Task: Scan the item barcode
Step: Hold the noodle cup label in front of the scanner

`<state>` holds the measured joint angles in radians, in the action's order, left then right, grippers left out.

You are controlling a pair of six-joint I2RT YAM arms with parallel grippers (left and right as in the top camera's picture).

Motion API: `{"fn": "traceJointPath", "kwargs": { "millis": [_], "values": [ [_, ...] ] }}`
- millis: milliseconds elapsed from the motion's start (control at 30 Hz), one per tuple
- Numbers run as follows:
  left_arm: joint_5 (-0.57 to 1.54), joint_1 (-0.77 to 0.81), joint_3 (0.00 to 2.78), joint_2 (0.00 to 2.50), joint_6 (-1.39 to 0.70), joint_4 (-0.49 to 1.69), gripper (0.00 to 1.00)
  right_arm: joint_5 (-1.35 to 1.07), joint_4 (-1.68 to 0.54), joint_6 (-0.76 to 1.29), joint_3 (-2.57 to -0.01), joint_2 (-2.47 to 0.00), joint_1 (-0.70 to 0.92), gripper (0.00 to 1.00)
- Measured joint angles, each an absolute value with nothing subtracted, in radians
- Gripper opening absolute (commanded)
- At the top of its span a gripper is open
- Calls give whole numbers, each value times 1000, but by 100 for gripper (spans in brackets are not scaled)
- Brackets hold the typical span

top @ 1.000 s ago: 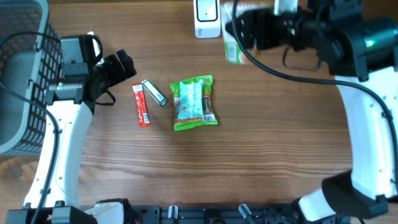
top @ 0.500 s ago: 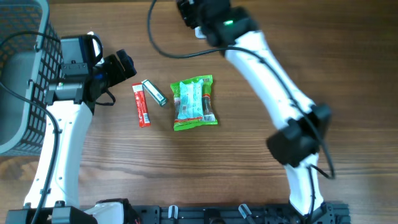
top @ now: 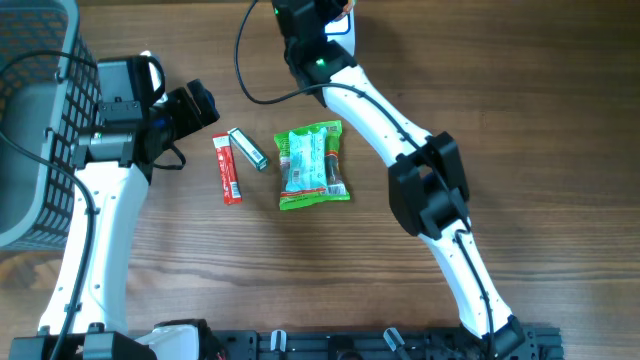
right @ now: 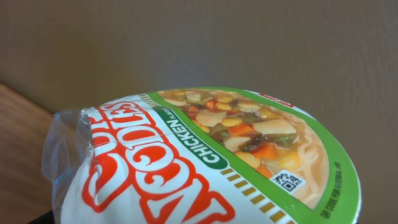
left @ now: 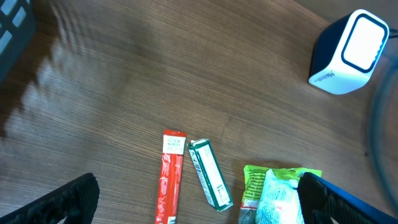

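Note:
A Cup Noodles chicken cup (right: 205,162) fills the right wrist view, lid side up and tilted, raised in front of a plain wall. My right gripper (top: 318,10) is at the table's far edge over the white barcode scanner (top: 343,32), shut on the cup; its fingers are hidden behind the cup. No barcode shows, only a small QR code (right: 287,181) on the lid. My left gripper (left: 199,208) is open above the table, with one fingertip (left: 68,199) at each lower corner of its view and nothing between them.
A red stick packet (top: 228,168), a small green-and-white box (top: 247,148) and a green snack bag (top: 313,165) lie mid-table. A grey plastic basket (top: 30,120) stands at the left edge. The scanner (left: 349,51) also shows in the left wrist view.
My right arm has swung from the far right across to the far middle, carrying the cup from beside the scanner to over it. The left arm has not moved.

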<state>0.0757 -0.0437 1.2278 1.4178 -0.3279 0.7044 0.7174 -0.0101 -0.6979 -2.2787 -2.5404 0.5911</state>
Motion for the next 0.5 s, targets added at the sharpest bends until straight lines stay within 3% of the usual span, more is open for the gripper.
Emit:
{"fn": "traceJointPath", "kwargs": {
  "millis": [500],
  "values": [
    [76, -44, 1228, 1418, -328, 704, 100, 778, 235, -1019, -2278, -2692, 588, 64]
  ]
}}
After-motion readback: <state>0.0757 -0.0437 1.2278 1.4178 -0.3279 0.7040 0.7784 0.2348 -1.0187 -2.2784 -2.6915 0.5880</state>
